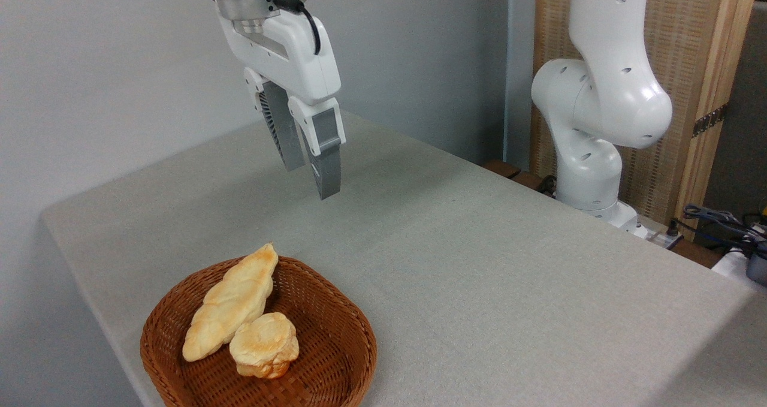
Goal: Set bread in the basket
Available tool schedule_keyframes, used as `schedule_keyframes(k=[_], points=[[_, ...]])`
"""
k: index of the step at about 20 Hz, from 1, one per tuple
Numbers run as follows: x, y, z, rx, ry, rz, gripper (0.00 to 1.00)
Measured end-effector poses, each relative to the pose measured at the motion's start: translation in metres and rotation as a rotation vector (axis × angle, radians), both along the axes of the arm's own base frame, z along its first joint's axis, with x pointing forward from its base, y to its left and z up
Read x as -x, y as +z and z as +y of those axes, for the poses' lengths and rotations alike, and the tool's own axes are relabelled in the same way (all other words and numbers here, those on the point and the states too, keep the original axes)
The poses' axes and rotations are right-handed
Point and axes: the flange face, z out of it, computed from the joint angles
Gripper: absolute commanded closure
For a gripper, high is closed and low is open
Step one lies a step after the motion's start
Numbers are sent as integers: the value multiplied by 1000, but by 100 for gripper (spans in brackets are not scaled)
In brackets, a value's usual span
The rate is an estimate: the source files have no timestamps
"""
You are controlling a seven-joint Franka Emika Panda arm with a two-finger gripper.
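My claw (311, 179) hangs empty above the grey desk (479, 263), its fingers wide apart, and the long bread (230, 302) lies inside the wicker basket (335, 335), one pointed end on the rim, touching a small round bun (265, 344).

Glossy white rounded arm (605, 95) with dark recessed holes, black cable (308, 20), grey, seemingly ribbed jaws.

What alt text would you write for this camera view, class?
A long braided bread lies in a wicker basket beside a small round bun. The gripper hangs empty above the grey table, holding nothing.
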Motion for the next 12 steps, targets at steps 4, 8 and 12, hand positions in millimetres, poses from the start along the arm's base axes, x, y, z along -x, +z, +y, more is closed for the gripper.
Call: schedule_keyframes(k=[4, 8, 12], points=[[-1, 3, 4, 1, 10, -10, 0], [-3, 5, 4, 3, 52, -33, 0], [-6, 5, 0, 23, 113, -64, 0]])
